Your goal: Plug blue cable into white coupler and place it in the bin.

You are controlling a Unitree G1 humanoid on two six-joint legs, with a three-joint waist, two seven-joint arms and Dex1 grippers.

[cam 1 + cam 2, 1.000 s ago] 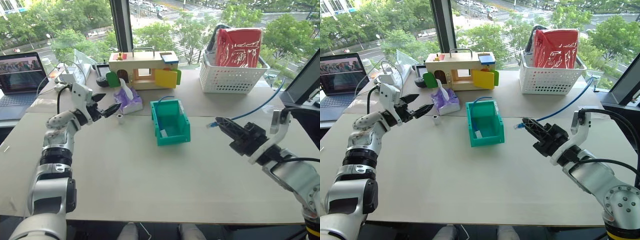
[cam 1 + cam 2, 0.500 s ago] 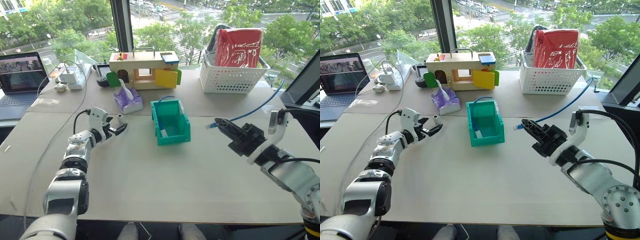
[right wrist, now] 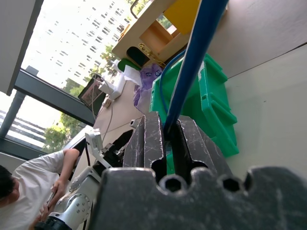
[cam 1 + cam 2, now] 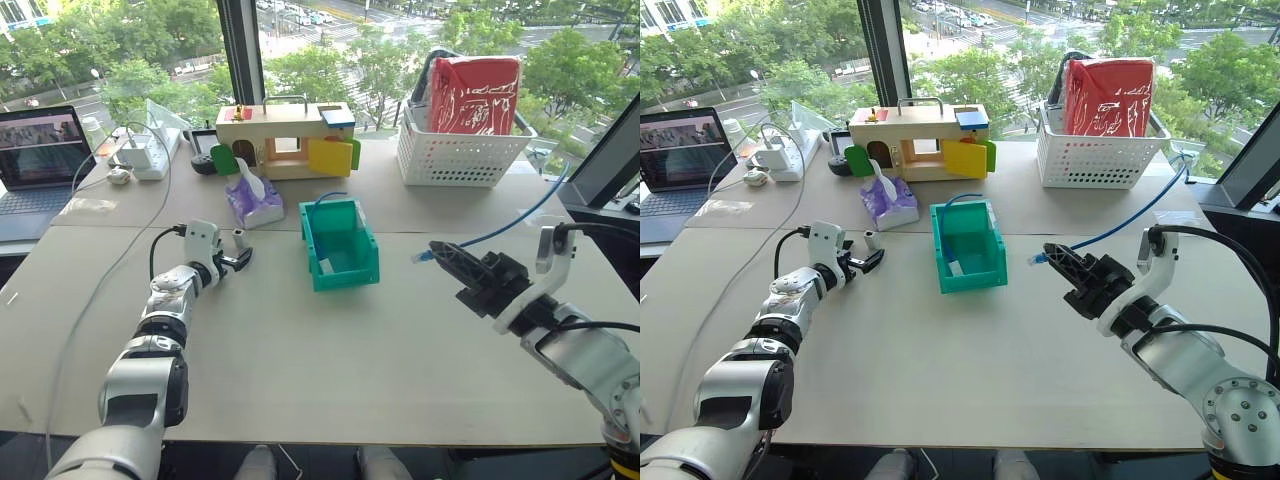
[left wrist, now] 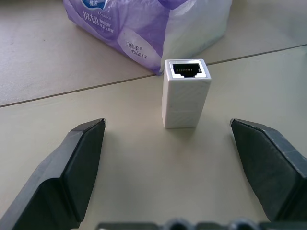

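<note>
The white coupler (image 5: pixel 185 93) stands upright on the table (image 4: pixel 300 340), its socket facing up, just in front of a purple tissue pack. My left gripper (image 5: pixel 167 124) is low over the table and open. Its two black fingers (image 5: pixel 79 163) spread wide on either side of the coupler, without touching it. My right gripper (image 4: pixel 437 248) hovers to the right of the teal bin (image 4: pixel 348 275), shut on the blue cable (image 4: pixel 510 222). The cable's clear plug (image 4: pixel 422 256) sticks out past the fingertips toward the bin, and the rest trails back to the right.
A purple tissue pack (image 4: pixel 255 200) lies just behind the coupler. A wooden toy house (image 4: pixel 285 140) and a white lattice basket (image 4: pixel 460 150) holding a red bag stand at the back. At the far left are a laptop (image 4: pixel 40 150) and a white charger with cords (image 4: pixel 140 155).
My left arm has come down from above the table to the coupler, its open fingers now level with it. The right gripper and cable have stayed put.
</note>
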